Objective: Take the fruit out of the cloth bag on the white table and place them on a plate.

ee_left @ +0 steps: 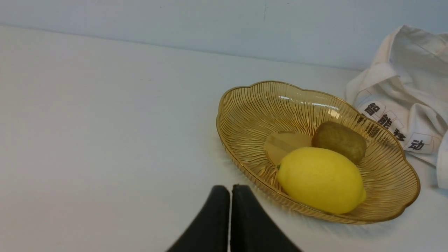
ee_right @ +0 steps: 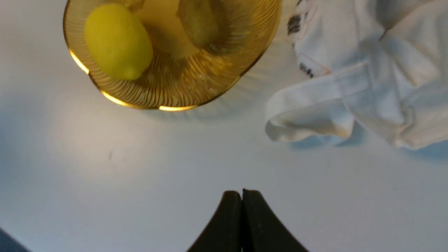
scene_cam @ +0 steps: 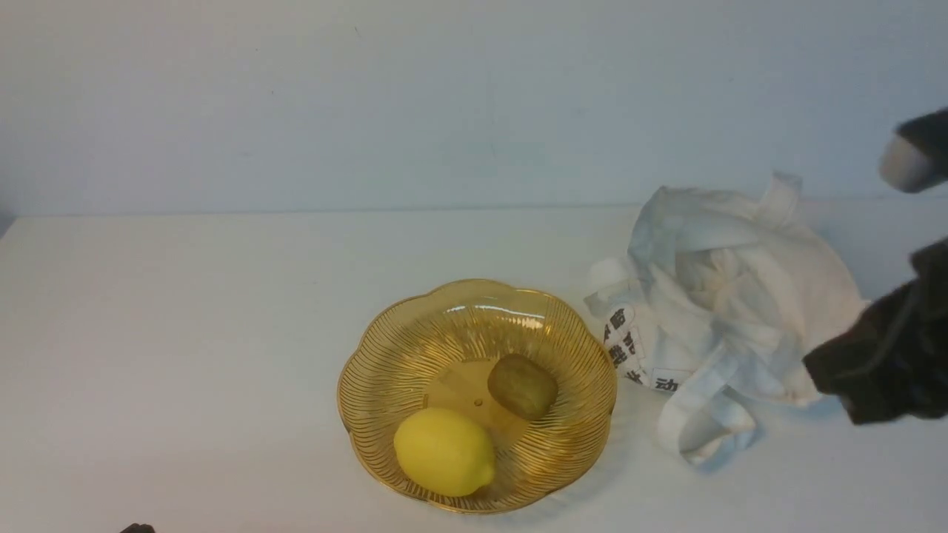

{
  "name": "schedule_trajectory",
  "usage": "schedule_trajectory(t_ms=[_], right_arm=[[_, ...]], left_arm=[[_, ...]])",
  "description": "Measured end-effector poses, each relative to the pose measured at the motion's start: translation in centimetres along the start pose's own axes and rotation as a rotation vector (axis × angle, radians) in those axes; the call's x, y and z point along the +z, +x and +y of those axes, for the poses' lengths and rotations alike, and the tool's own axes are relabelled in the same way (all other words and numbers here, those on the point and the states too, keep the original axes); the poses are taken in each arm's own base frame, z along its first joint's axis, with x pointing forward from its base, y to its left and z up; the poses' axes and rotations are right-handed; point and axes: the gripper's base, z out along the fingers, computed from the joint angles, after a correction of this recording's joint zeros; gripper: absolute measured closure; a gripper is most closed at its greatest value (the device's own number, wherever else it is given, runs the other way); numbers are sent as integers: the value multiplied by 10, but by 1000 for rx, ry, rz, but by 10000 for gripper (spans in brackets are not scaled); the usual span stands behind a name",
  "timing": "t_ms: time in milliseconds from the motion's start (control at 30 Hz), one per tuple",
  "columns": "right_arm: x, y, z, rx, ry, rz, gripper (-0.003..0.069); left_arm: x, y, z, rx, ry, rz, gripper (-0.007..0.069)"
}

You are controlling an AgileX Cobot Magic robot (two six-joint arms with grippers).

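Our left jaws are pressed together on nothing, near-left of the plate [scene_cam: 385, 348]. Our right jaws, likewise closed and empty, hang over the desk [scene_cam: 185, 333] by the cloth bag [scene_cam: 740, 296]. No grip is needed: lemon [scene_cam: 444, 451] and kiwi [scene_cam: 522, 386] sit side by side in the plate, so the job looks done. The bag slumps just right of it on the plain white desk, with a bare pale wall [scene_cam: 370, 96] beyond.

Left fingers [ee_left: 210, 227] and right fingers [ee_right: 224, 227] are matte black, tapered.
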Motion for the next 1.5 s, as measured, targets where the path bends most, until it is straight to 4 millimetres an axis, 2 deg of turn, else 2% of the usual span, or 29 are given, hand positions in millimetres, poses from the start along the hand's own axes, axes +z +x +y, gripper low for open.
schedule_trajectory(t_ms=[33, 100, 167, 200, 300, 433, 1300, 1500], right_arm=[[2, 4, 0, 2, 4, -15, 673], [-3, 39, 0, 10, 24, -180, 673], [-5, 55, -1, 15, 41, -326, 673], [-1, 72, -2, 20, 51, -391, 673], [7, 105, -5, 26, 81, -577, 673], [10, 124, -7, 29, 99, -702, 673], [13, 129, -7, 32, 97, -701, 673], [21, 146, -8, 15, 110, -717, 673]], left_arm=[[0, 0, 0, 0, 0, 0, 632], [0, 0, 0, 0, 0, 0, 632], [0, 0, 0, 0, 0, 0, 632], [0, 0, 0, 0, 0, 0, 632], [0, 0, 0, 0, 0, 0, 632], [0, 0, 0, 0, 0, 0, 632], [0, 0, 0, 0, 0, 0, 632], [0, 0, 0, 0, 0, 0, 632]])
